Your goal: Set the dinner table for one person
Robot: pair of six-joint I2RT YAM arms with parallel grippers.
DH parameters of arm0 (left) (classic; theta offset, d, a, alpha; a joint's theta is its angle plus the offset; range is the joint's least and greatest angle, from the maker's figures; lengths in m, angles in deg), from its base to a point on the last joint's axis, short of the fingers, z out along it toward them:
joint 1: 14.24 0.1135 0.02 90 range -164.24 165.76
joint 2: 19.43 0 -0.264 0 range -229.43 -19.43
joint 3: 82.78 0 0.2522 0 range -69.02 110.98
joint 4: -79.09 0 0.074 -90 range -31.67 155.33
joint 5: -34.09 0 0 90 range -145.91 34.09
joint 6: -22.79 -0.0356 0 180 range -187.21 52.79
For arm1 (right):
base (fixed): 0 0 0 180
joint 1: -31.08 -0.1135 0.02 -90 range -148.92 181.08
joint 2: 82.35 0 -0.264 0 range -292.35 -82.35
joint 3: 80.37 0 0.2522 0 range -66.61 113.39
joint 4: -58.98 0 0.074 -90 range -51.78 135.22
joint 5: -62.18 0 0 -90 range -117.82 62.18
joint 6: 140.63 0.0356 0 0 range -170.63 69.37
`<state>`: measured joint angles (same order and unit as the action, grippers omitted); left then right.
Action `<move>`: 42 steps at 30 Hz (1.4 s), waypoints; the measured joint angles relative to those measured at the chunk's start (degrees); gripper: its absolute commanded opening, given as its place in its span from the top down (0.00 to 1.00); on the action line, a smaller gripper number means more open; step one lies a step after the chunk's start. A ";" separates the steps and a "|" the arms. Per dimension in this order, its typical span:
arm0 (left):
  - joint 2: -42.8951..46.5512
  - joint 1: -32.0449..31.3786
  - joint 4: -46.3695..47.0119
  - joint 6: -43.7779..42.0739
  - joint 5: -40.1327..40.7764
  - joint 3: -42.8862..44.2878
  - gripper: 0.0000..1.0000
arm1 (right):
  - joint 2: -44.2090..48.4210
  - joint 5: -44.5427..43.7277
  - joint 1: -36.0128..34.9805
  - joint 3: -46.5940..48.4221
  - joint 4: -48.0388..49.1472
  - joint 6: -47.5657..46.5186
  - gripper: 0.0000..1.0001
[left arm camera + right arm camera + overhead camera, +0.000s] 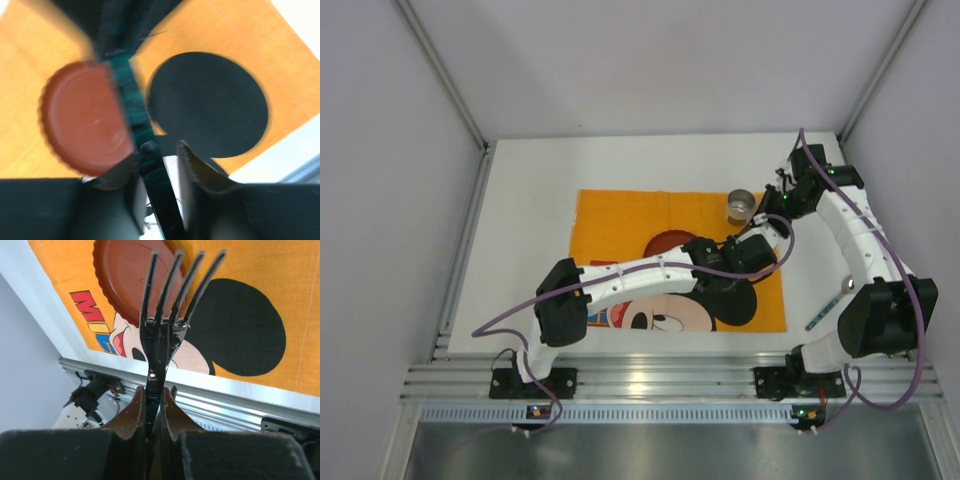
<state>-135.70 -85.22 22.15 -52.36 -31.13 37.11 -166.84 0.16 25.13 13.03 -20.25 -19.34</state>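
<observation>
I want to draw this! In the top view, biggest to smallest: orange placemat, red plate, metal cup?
1. Orange Mickey placemat
2. Red plate, probably: the left arm hides most of it
3. Metal cup

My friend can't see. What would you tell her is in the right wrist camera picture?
The right gripper is shut on the handle of a dark shiny metal fork, tines pointing away. Below it lies an orange Mickey Mouse cloth placemat with a round reddish-brown scalloped plate on it.

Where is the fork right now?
The fork is clamped in the right gripper, tines forward, on the right side near the orange placemat's far right corner, beside the metal cup.
</observation>
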 measured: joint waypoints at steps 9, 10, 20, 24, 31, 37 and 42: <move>-4.98 -1.38 -7.56 -0.50 10.05 6.34 0.79 | -1.66 -0.11 0.44 -0.02 -0.04 0.07 1.00; -5.60 -1.62 -7.96 -0.81 10.95 6.64 0.81 | -1.99 -0.20 0.44 -0.02 -0.20 -0.13 1.00; -6.75 -1.77 -6.36 -2.62 10.47 7.28 1.00 | -4.70 0.63 -0.57 2.67 -4.15 -3.76 0.00; -2.32 0.98 -3.50 -0.26 3.56 1.90 1.00 | -7.15 -0.11 -0.33 11.74 -8.35 -6.01 0.00; 20.46 18.67 4.55 6.54 -12.39 -24.00 1.00 | -8.57 -1.33 4.96 26.27 -9.40 -8.33 0.00; 37.00 38.12 12.76 12.02 -28.33 -46.18 1.00 | -6.45 -3.06 11.56 23.08 -9.35 -8.20 0.00; 44.85 46.80 12.87 14.45 -34.27 -56.57 1.00 | -2.34 -3.48 12.68 12.15 -9.01 -7.48 0.00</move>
<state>-90.85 -38.42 35.02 -37.91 -65.40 -19.46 -169.18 -3.31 37.80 25.18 -29.26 -26.82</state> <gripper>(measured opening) 0.206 0.996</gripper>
